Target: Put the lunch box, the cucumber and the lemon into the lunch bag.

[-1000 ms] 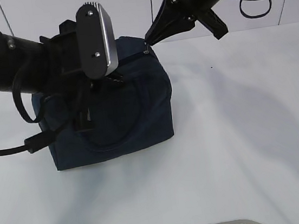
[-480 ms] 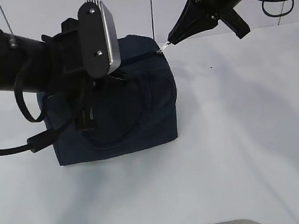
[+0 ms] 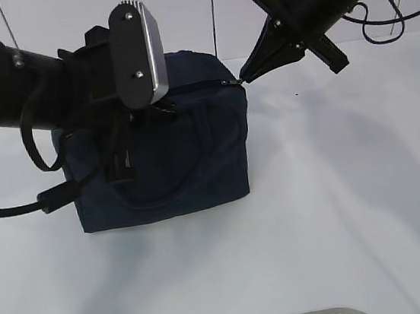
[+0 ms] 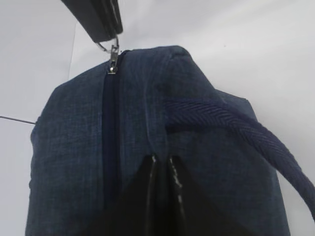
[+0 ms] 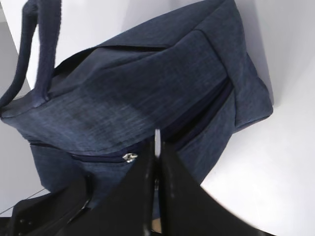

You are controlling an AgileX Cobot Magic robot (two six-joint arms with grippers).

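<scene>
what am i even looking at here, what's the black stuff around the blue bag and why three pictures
The black shapes are two robot arms, each ending in a pincer. One picture is taken from outside; the other two come from cameras on the arms' wrists. On the white table stands a navy lunch bag, its zipper closed. The right pincer is shut on the metal zipper pull at the bag's end. The left pincer is shut on the fabric on top, beside a handle. No food is visible.

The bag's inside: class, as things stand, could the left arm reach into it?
Probably not. The zip runs shut across the top of the bag, with the right tool pinching the ring pull at its far end. The left tool is shut, pinching the fabric on top.
</scene>
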